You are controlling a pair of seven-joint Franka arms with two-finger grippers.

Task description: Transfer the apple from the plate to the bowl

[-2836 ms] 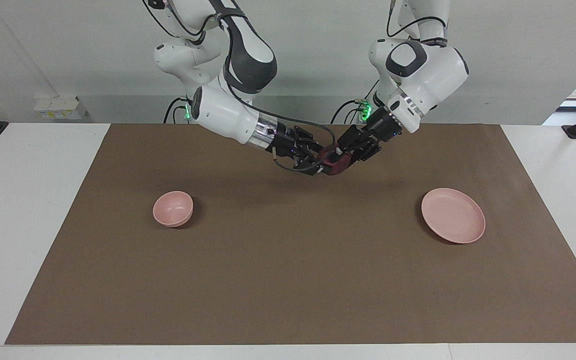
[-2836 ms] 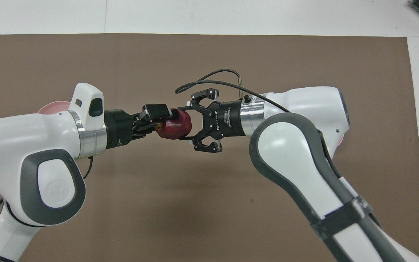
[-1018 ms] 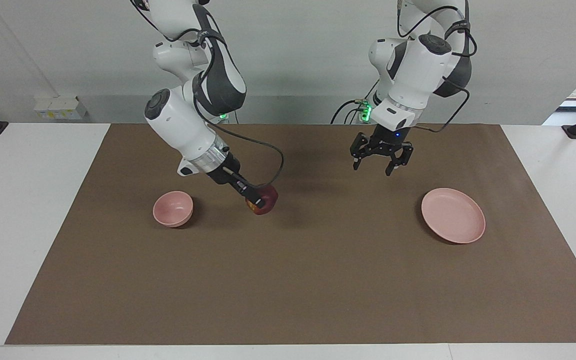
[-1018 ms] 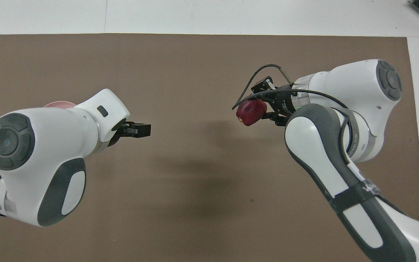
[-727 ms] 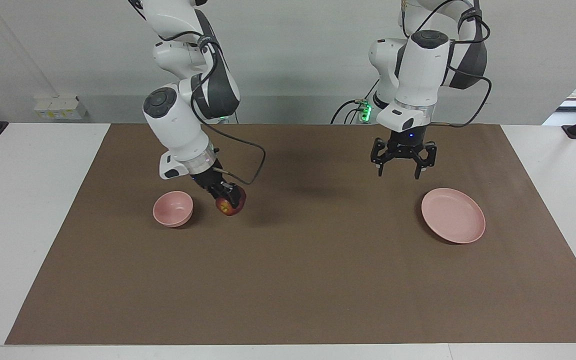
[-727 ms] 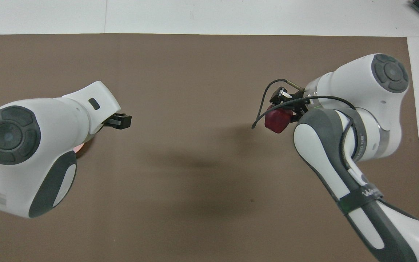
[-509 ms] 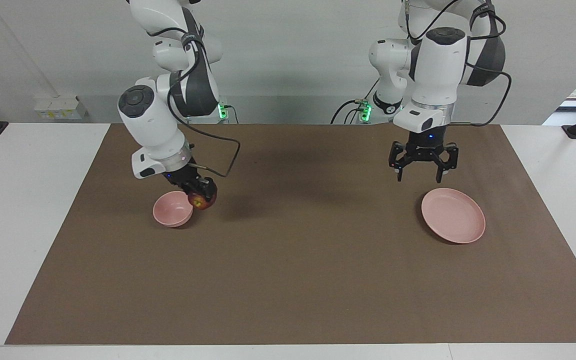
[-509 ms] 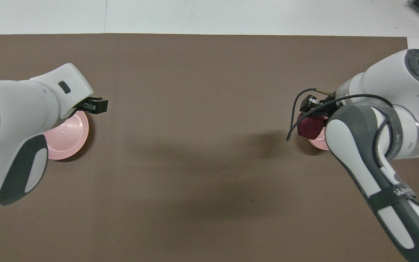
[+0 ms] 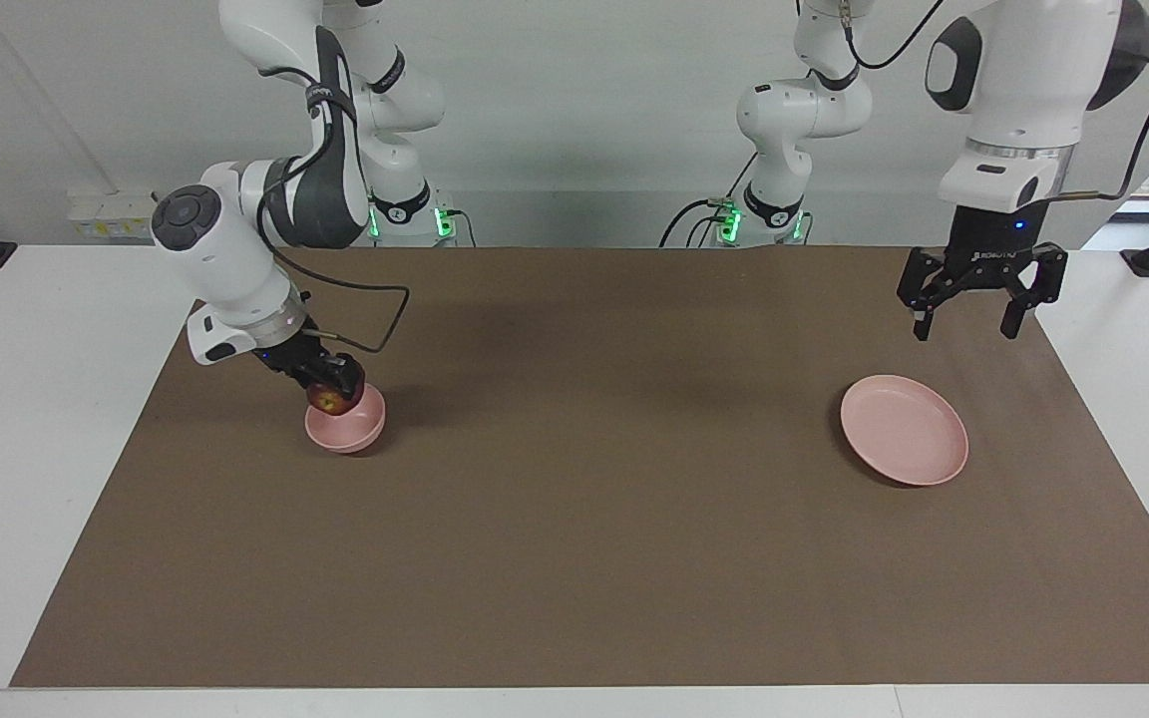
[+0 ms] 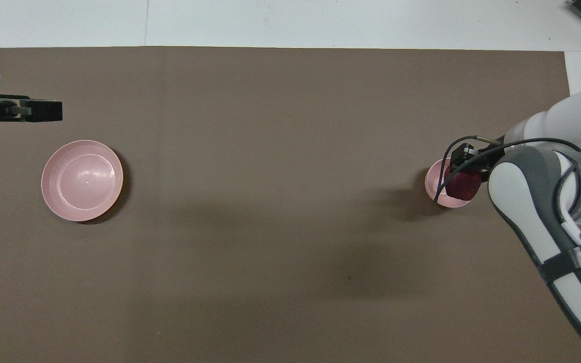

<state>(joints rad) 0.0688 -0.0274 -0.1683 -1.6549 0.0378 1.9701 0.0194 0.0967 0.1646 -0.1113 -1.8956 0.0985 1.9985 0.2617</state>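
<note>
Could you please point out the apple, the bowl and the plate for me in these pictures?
apple (image 9: 327, 401): facing view, its red side with the yellowish patch.
bowl (image 9: 350, 430): facing view, its outer wall below the rim.
plate (image 10: 81, 180): overhead view, its bare flat middle.

Over the bowl (image 9: 346, 424), my right gripper (image 9: 331, 384) and the apple (image 9: 329, 400) fill the opening. The plate (image 9: 904, 430) lies bare under open air; the mat (image 9: 594, 469) between is unobstructed.
</note>
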